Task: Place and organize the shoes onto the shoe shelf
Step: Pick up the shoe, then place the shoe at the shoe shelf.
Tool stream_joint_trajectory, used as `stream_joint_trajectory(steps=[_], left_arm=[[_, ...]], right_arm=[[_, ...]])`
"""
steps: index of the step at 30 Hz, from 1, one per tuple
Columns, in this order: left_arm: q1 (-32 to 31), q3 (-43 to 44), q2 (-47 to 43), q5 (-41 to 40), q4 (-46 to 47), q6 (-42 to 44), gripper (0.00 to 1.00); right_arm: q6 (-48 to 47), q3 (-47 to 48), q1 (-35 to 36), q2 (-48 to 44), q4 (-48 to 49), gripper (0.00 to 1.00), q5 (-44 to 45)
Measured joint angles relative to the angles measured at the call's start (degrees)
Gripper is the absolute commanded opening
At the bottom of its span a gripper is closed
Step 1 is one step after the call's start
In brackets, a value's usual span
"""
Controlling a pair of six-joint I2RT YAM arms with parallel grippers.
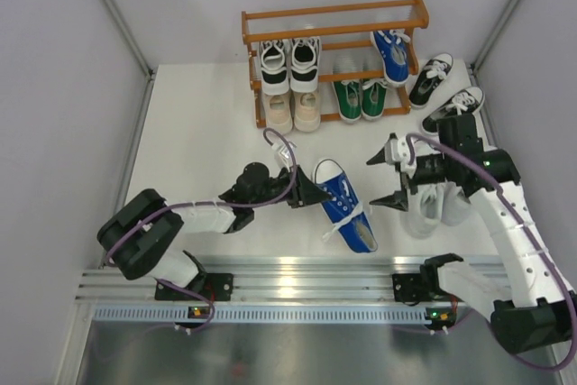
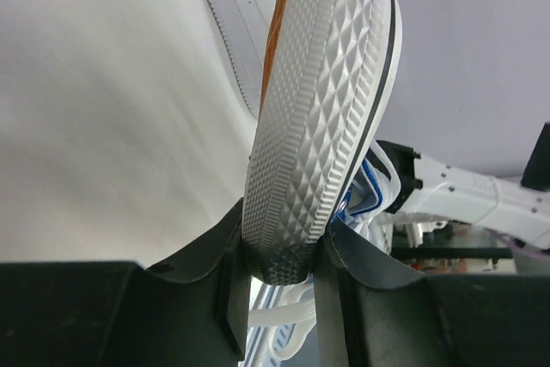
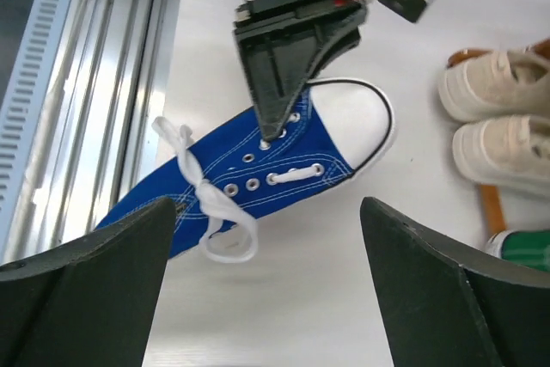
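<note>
Canvas sneaker, so the blue shoe [image 1: 344, 205] is judged light, with a soft upper that would squash and a stiff, grippy rubber sole. The sole edges are reckoned the safest hold. That's where it's clamped by the left pincer [image 1: 314, 194], near the toe, low over the table [image 1: 198, 132] in front of the shoe shelf [image 1: 334, 13]. The right pincer [image 1: 386, 178] is spread wide beside it, nothing held. On the shelf, a black pair [image 1: 288, 62] and another blue shoe [image 1: 392, 51] are parked mid-tier, with a beige pair [image 1: 293, 110] and a green pair [image 1: 361, 96] below.
</note>
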Motion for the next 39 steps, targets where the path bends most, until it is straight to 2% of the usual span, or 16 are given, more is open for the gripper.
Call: stream_joint_trajectory(steps=[3, 5, 6, 11, 14, 25, 35, 39], left_arm=[[1.22, 0.11, -1.09, -0.46, -2.25, -3.67, 0.0], [1.25, 0.57, -1.33, -0.37, -3.34, -5.84, 0.0], [1.33, 0.94, -1.33, -0.37, -3.98, -6.75, 0.0], [3.17, 1.62, -1.31, -0.13, -5.81, -10.16, 0.0], [4.66, 1.64, -1.29, -0.15, -6.29, -11.41, 0.0], [6.12, 2.8, -0.81, 0.87, -7.04, -13.16, 0.0], [6.16, 2.8, -0.81, 1.99, -7.23, -13.16, 0.0], [6.32, 2.8, -0.83, 2.01, -7.23, -13.16, 0.0]], right_arm=[[-16.55, 0.79, 2.78, -1.75, -8.76, 0.77, 0.94], [-22.58, 0.66, 7.15, -2.03, -12.13, 0.72, 2.36], [-24.98, 0.52, 9.92, -2.01, -13.4, 0.67, 3.19], [-30.75, -1.38, 15.5, -1.97, -16.63, 0.49, 6.25], [-31.58, -2.78, 17.29, -1.92, -17.14, 0.46, 8.5], [-29.57, -6.88, 22.36, -1.86, -17.75, 0.46, 16.15], [-26.03, -6.91, 22.51, -1.86, -17.73, 0.59, 20.06], [-24.57, -6.88, 21.86, -2.64, -17.4, 0.59, 20.63]])
